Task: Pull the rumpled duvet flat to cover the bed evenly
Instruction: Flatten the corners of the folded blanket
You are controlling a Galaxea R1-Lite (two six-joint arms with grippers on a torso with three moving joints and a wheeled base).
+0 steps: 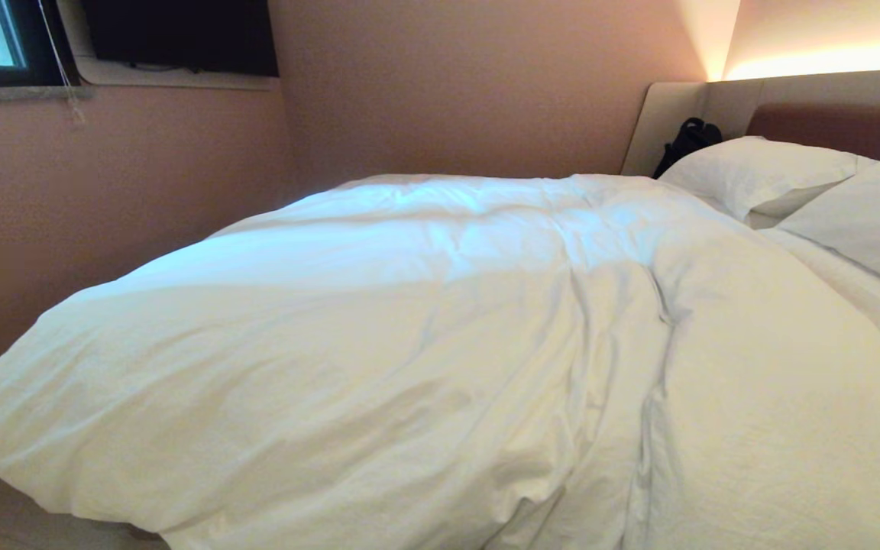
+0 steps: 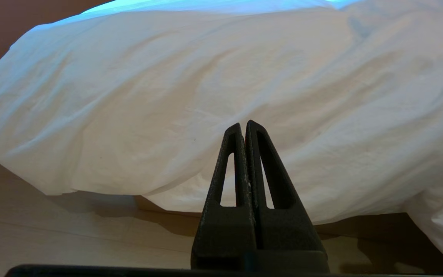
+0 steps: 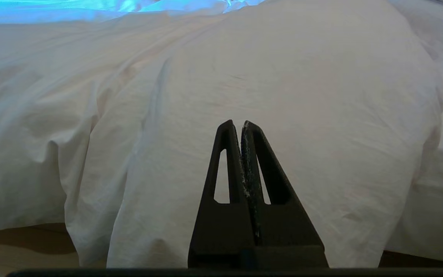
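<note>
Puffy, creased white duvet (image 1: 425, 336) mounds; left gripper (image 2: 243, 124) and right gripper (image 3: 237, 123) pinched closed, empty.

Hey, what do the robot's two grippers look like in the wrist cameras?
Both look alike. The left gripper and the right gripper each have two matte black fingers, wedge shaped and tapering to a narrow tip, each with a long slot cut through it. Whitish scuffs speckle the inner edges, more on the right one. No cables, markings or arm links show.

Puffy white duvet (image 1: 425, 344), creased and bunched in long folds, heaped over the bed (image 1: 829, 126), just ahead of both closed grippers, near edge drooping past the mattress toward the floor.
</note>
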